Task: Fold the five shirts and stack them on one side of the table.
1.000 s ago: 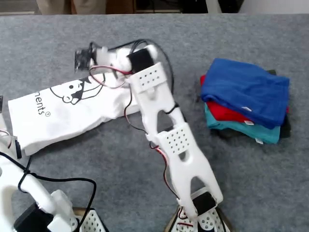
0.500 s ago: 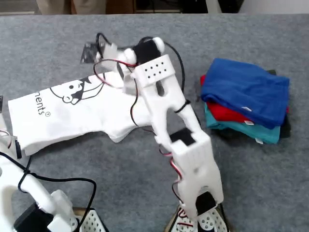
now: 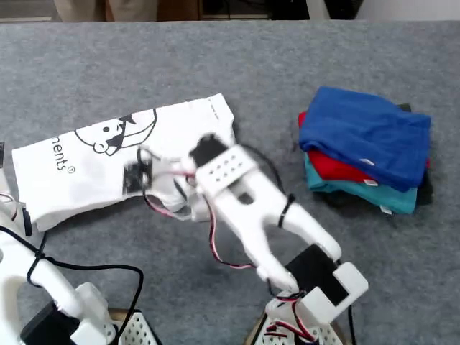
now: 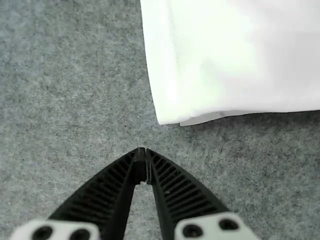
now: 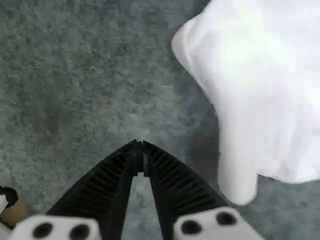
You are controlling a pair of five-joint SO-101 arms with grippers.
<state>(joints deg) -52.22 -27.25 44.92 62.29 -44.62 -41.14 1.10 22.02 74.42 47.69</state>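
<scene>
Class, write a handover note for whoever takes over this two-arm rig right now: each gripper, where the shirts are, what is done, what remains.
Left gripper: shut, empty, over the bare table by a corner of the white shirt.
Right gripper: shut, empty, beside that shirt's edge.
Done: blue shirt on red shirt on teal shirt, stacked at one side; a dark layer peeks out beneath.
To do: the white shirt lies partly folded; finish folding it and add it to the stack.

High cam hangs above the worktop (image 3: 345, 50), looking down on all of it. Wrist cams (much closer) stare down past the left tool (image 4: 142, 155) and right tool (image 5: 139, 147); all three share the white shirt (image 3: 93, 169).
</scene>
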